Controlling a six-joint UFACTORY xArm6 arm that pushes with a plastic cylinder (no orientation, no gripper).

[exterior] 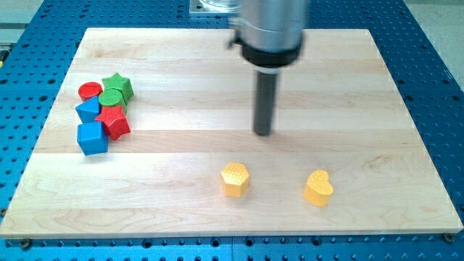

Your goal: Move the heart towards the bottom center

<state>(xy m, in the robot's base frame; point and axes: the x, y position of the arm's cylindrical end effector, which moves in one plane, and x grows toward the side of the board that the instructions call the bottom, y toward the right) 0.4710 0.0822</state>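
Note:
A yellow heart block (318, 188) lies on the wooden board (232, 80) toward the view's bottom right. A yellow hexagon block (235, 180) lies to its left, near the bottom centre. My tip (263, 133) stands on the board above and between them, up and to the left of the heart, clear of both blocks.
A cluster of blocks sits at the view's left: a red cylinder (90, 90), a green star (118, 85), a green cylinder (112, 98), a blue block (88, 109), a red star (114, 122) and a blue cube (92, 137). A blue perforated table (442, 87) surrounds the board.

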